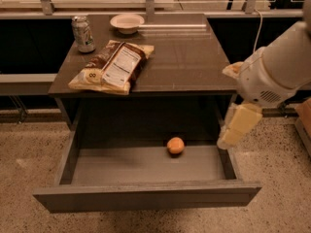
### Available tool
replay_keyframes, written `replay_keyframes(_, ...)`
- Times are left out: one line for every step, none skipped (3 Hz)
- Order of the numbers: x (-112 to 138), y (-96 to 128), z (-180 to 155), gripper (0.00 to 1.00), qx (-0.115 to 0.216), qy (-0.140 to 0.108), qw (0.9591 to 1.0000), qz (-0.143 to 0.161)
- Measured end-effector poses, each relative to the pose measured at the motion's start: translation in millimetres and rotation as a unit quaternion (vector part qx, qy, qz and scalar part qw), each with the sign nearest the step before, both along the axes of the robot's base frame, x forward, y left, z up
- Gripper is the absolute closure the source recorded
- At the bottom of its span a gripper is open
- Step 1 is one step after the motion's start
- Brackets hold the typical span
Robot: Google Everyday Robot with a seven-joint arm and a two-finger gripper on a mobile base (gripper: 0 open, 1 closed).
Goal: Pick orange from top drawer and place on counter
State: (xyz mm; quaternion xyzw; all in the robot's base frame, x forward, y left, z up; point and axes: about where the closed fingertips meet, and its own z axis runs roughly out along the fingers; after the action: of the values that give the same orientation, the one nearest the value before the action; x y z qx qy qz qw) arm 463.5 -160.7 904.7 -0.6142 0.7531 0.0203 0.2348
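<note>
The orange [175, 145] lies on the floor of the open top drawer [146, 195], right of middle and toward the back. The drawer is pulled far out below the dark brown counter [184, 57]. My gripper [239, 125] hangs on the white arm at the right. It is just above the drawer's right wall, to the right of the orange and apart from it. It holds nothing that I can see.
On the counter lie a chip bag [112, 67] at the front left, a soda can [83, 34] at the back left and a pale bowl [127, 23] at the back. A long pale ledge with metal posts [149, 1] runs behind. Speckled floor surrounds the table.
</note>
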Motion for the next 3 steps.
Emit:
replay_keyframes(11.9,28.7,-39.9,0.00,0.028,0.006,0.9992,0.026)
replay_keyframes(25.6,32.6,-77.2,0.00,0.069,0.006,0.9974,0.020)
replay_keyframes(30.8,35.5,-81.5,0.00,0.071,0.003,0.9974,0.016)
